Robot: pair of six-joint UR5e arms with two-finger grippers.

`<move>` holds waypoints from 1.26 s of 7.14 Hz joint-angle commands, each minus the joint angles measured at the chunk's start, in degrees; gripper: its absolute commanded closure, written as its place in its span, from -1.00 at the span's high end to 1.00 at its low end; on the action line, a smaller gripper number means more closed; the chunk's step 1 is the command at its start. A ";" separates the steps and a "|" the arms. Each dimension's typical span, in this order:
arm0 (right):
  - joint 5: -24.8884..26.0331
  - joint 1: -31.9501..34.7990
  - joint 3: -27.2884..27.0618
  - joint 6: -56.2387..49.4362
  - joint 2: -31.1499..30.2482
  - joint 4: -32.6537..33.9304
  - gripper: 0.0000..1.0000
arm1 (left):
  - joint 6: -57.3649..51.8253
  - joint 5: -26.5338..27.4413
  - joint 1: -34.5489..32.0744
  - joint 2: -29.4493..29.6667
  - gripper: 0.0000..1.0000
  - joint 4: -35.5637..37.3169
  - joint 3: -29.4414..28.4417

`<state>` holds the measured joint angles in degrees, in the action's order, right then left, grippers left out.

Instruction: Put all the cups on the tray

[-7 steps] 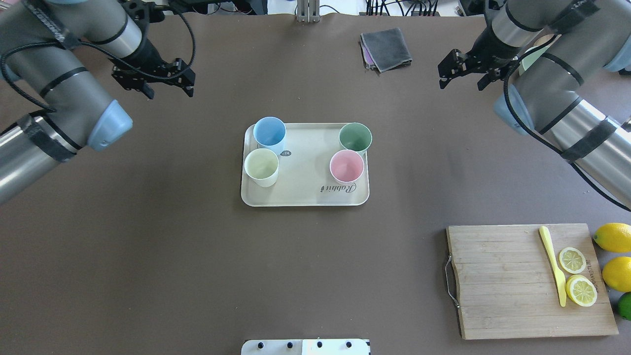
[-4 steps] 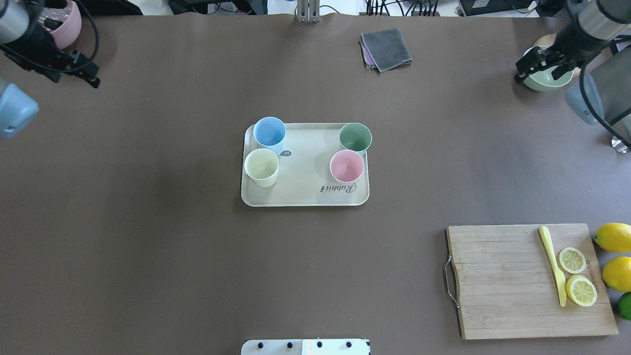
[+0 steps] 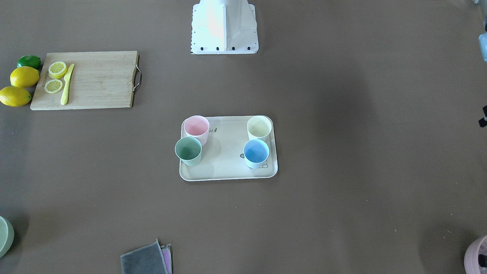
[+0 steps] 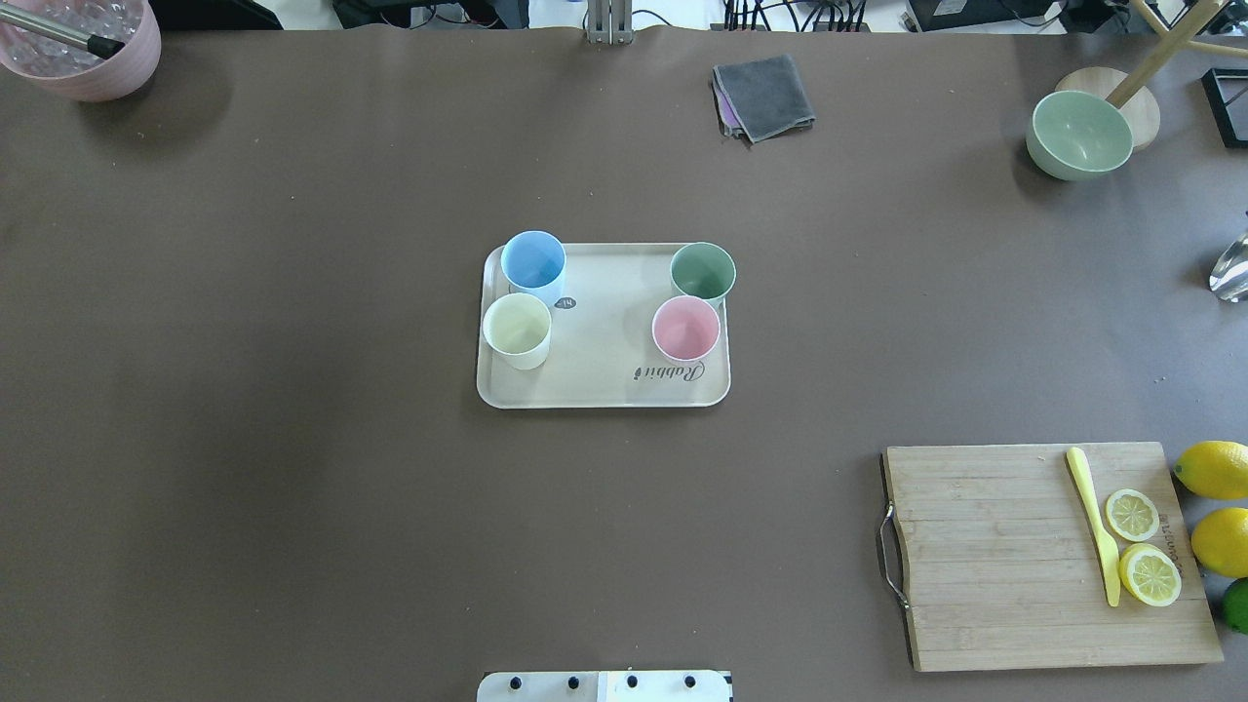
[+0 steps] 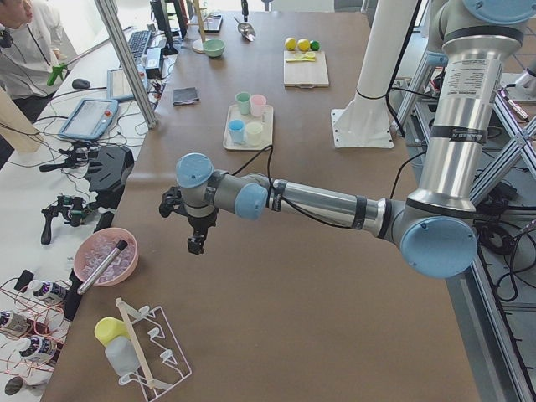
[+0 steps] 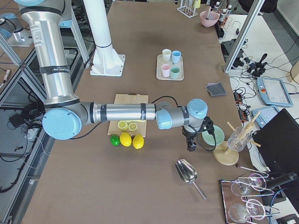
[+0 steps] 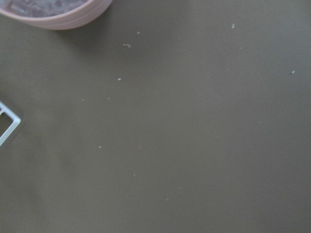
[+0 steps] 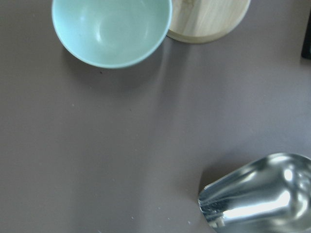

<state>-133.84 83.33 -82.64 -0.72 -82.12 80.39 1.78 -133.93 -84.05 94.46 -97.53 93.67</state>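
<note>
The cream tray [image 4: 604,390] lies mid-table. All four cups stand upright on it: blue [image 4: 533,261], cream-white [image 4: 517,327], sage green [image 4: 703,270] and pink [image 4: 685,328]. The front-facing view shows the same tray [image 3: 228,173] and cups. Both grippers are far from the tray. My left gripper [image 5: 194,239] hangs over bare table near the pink bowl, seen mainly in the exterior left view. My right gripper [image 6: 191,144] hangs beside the green bowl, seen mainly in the exterior right view. Both are open.
A wooden cutting board [image 4: 985,556] with lemon halves and a yellow knife lies front right, whole lemons beside it. A grey cloth [image 4: 765,96], a green bowl [image 4: 1079,134], a mauve-pink bowl [image 4: 83,44] and a metal scoop [image 8: 257,194] sit along the table's edges.
Both arms have swung outward and left the overhead view, the left to the left, the right to the right. The cups and tray have not moved.
</note>
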 commanded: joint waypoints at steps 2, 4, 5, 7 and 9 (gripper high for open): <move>-0.55 3.67 -6.80 -2.54 -7.16 0.46 1.00 | -0.91 0.07 -2.87 -9.29 0.96 -0.20 5.65; 0.06 5.17 -7.71 -1.92 -7.79 0.38 1.00 | 3.22 0.69 -2.78 -9.21 0.96 -0.11 5.13; 1.37 5.09 -7.88 -2.27 -9.10 -0.49 1.00 | 2.70 1.04 -2.78 -9.29 0.96 -0.29 4.78; 1.29 5.09 -7.62 -1.92 -10.16 -4.71 1.00 | 2.70 1.04 -2.78 -9.30 0.96 -0.20 4.95; 1.47 5.09 -7.27 -2.01 -10.25 -4.89 1.00 | 2.79 1.04 -2.78 -8.68 0.96 -0.11 5.47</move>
<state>-132.38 88.41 -90.03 -2.69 -92.26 75.78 4.51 -132.86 -86.84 85.46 -97.68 98.92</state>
